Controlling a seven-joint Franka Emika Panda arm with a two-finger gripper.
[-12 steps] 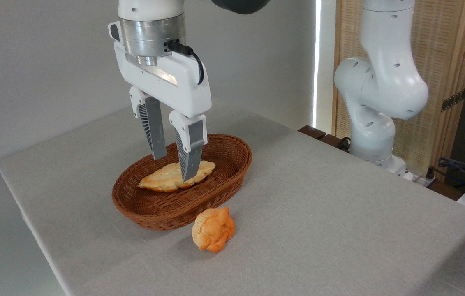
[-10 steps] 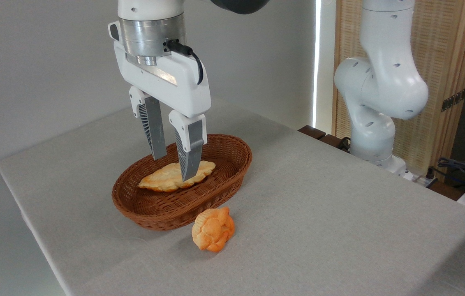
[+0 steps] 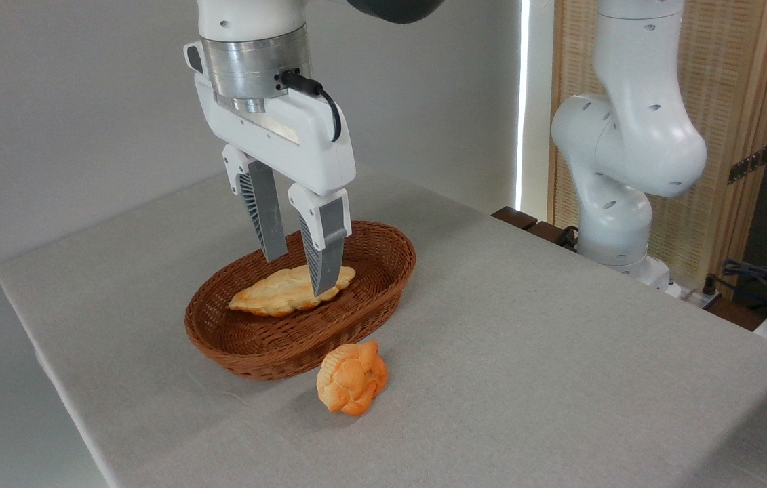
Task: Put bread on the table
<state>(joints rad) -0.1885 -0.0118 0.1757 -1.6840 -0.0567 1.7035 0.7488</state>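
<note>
Two baked pieces: one in the wicker basket, one out on the grey cloth.
Bread (image 3: 281, 293): long, flat, pale golden, with a bumpy braided top and pointed ends; it lies along the floor of the basket, its right end towards the far right side of the wall.
Basket (image 3: 356, 322): brown oval wicker, standing on the tabletop, left of the middle.
Hand (image 3: 302, 274): hangs from the arm above the basket, pointing down with a slight tilt; the two ribbed grey fingers (image 3: 266, 220) are spread apart, with a clear gap between them, and grasp nothing.
Hand and bread: the nearer fingertip stands in front of the right part of the bread and the farther one shows just above its back edge; whether either tip touches the pastry cannot be told from this view.
Bun (image 3: 352, 378): small, round, orange, knotted; it rests on the cloth just in front of the basket's near rim, close to it, though contact cannot be made out.
Tabletop (image 3: 525, 325): large, rectangular, covered in plain light grey fabric.
Arm base (image 3: 617, 196): white jointed column rising behind the right far edge of the tabletop.
Background: a pale wall on the left, a slatted wooden screen (image 3: 742, 102) on the right, cables at the lower right edge.
</note>
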